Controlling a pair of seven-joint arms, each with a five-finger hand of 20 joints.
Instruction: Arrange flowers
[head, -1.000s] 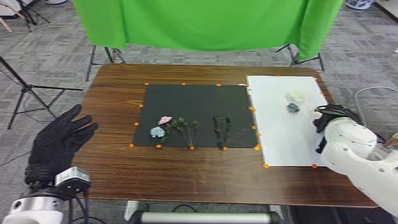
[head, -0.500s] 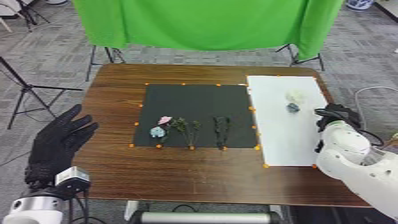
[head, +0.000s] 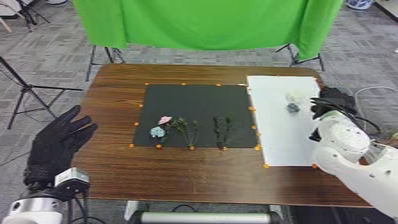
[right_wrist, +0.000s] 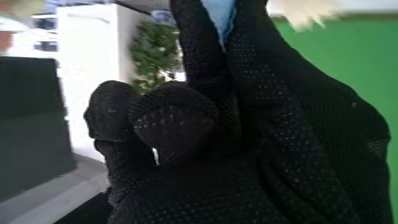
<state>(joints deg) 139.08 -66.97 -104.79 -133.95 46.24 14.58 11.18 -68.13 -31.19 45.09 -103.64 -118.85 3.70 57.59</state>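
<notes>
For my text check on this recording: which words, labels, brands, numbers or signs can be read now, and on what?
None can be read: no legible text on the dark mat, the white sheet or the white box at the left wrist.

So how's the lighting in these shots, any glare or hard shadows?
Head view: soft light, no hard shadows on the white sheet; dark stems nearly merge with the black mat. Right wrist view: bright white area beside the dark right hand.
</notes>
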